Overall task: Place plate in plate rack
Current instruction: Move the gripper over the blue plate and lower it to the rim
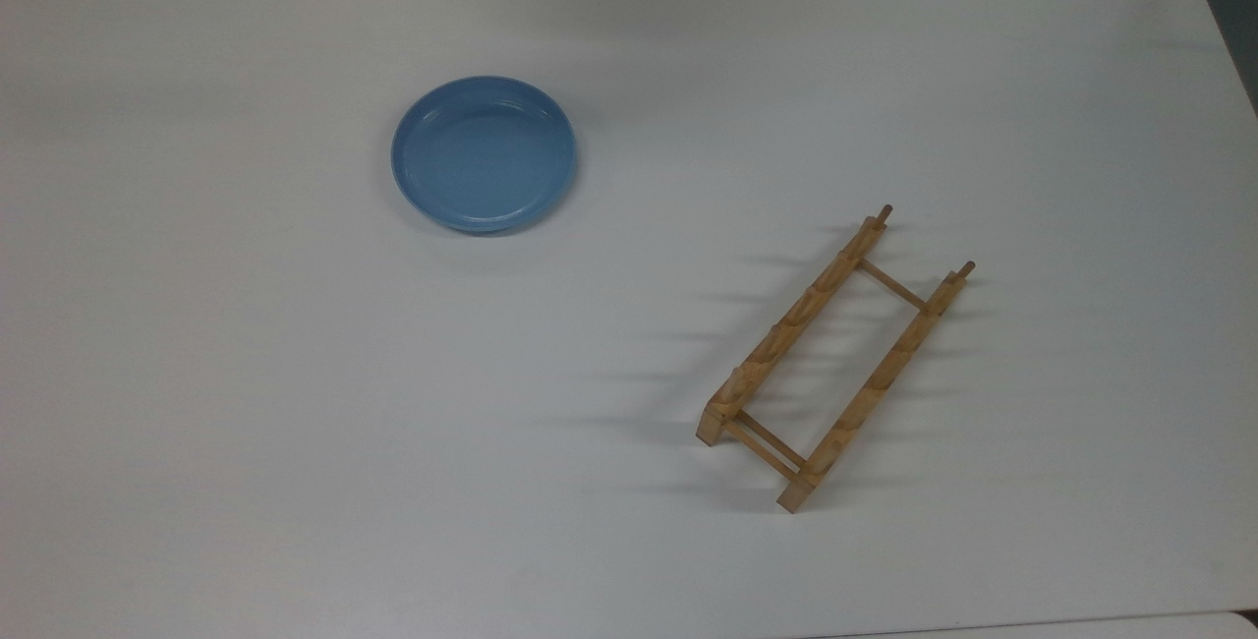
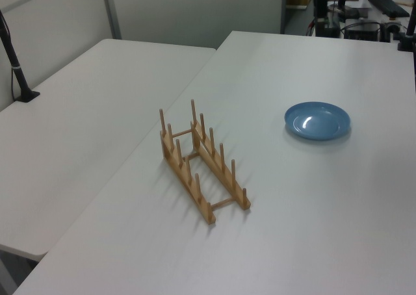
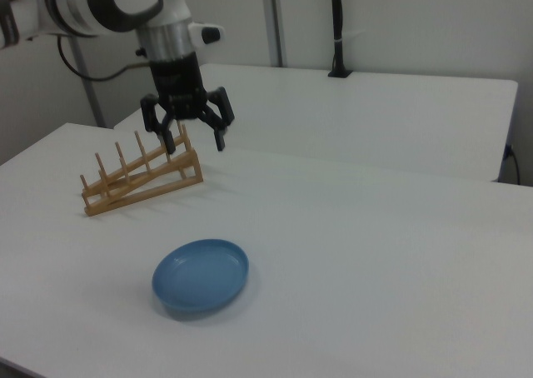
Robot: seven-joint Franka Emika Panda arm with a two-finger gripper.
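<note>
Right view shows my gripper (image 3: 191, 133) spread wide above the plate (image 3: 201, 276); I should descend onto one rim edge, pinching squarely.

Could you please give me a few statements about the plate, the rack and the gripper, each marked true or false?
1. The plate lies flat on the table. True.
2. The rack already holds the plate. False: it is empty, and the plate lies apart from it.
3. The gripper is open and holds nothing. True.
4. The rack lies toppled on its side. False: it stands with pegs pointing up.
</note>
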